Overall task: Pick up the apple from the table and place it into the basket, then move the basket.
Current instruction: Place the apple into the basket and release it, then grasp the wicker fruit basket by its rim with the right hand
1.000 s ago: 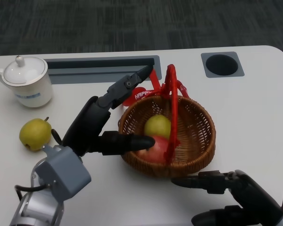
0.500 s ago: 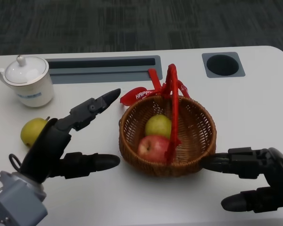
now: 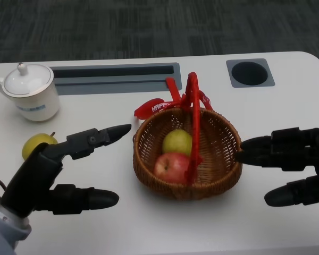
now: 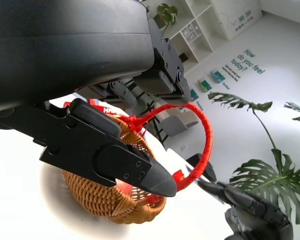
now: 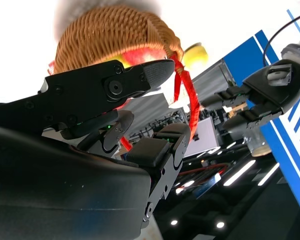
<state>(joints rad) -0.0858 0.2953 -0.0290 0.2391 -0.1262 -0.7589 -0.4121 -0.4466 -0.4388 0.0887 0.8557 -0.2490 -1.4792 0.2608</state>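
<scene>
Inside the wicker basket (image 3: 223, 159) a red apple (image 3: 171, 167) is lying beside a green fruit (image 3: 178, 142). Left hand (image 3: 58, 172) and right hand (image 3: 295, 162) are flanking it, fingers spread, gripping nothing.

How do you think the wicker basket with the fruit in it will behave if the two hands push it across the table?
The basket looks woven and stiff, so it should probably slide as one piece. Its wide base suggests it is unlikely to tip. The red apple and the green fruit sit loose inside, so they may roll against the wall. The tall red handle could sway if knocked.
</scene>
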